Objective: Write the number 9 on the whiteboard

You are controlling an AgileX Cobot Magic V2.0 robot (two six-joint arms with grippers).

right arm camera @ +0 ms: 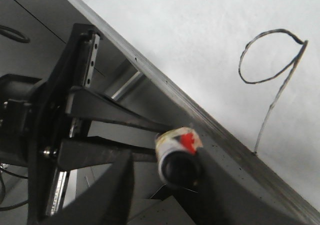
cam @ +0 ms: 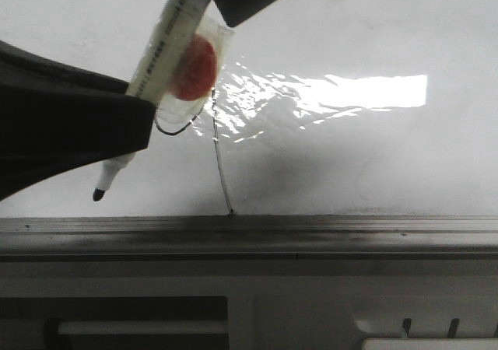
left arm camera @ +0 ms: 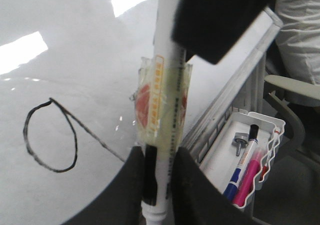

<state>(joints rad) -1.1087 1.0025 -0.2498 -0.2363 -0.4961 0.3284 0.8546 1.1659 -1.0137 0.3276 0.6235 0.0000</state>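
Your number 9 is drawn on the whiteboard: oval loop up top, thin slanted tail running down to the grey rail at the board's edge, where it ends right at the rail.

Left gripper is clamped on the marker, fingers closed around the barrel near the tip end. Marker barrel carries a taped-on clear patch with a red-orange disc. In the front view the black tip sits well to the left of the 9, near the rail; you can't tell from these views whether it touches the board.

Right gripper: partly visible at the top of the front view, its wrist camera only shows the left one holding the marker in front of the rail.

Beside the rail, a white tray holds a few spare markers, blue and pink among them.
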